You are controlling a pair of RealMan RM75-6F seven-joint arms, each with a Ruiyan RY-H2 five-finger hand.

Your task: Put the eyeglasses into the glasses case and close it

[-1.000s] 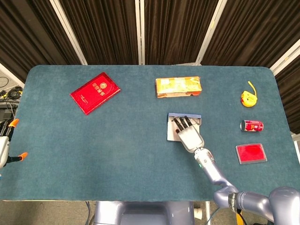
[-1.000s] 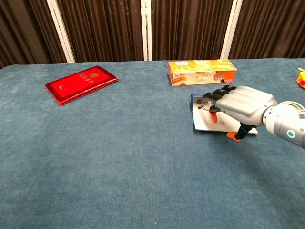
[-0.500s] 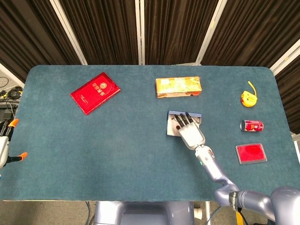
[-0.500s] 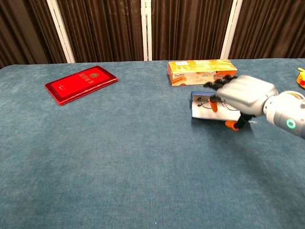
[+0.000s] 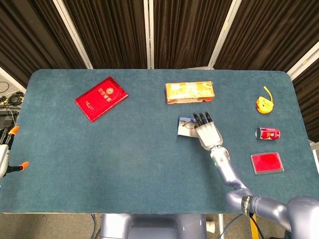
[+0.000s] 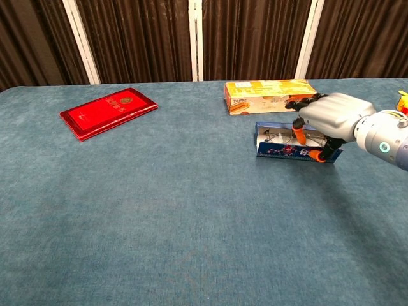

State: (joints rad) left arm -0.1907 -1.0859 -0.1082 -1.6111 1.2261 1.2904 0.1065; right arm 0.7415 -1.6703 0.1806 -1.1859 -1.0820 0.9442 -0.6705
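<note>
The blue glasses case (image 5: 184,131) (image 6: 280,151) lies right of the table's middle. Its patterned front flap stands upright in the chest view. Thin-framed eyeglasses (image 5: 188,125) (image 6: 275,135) lie inside it. My right hand (image 5: 208,133) (image 6: 331,116) reaches over the case's right part. Its thumb is at the front of the flap and a finger is behind it, pinching the flap. My left hand (image 5: 4,159) shows only at the head view's left edge, off the table, with its fingers apart and nothing in them.
An orange box (image 5: 190,92) (image 6: 271,95) lies just behind the case. A red booklet (image 5: 101,98) (image 6: 108,111) is at the far left. A yellow tape measure (image 5: 264,104), a red can (image 5: 268,133) and a flat red card holder (image 5: 267,163) line the right side.
The case's flap lay flat and white on the table; now it stands up, patterned side out. My right hand has moved farther back and right over the case. The left hand is still.
</note>
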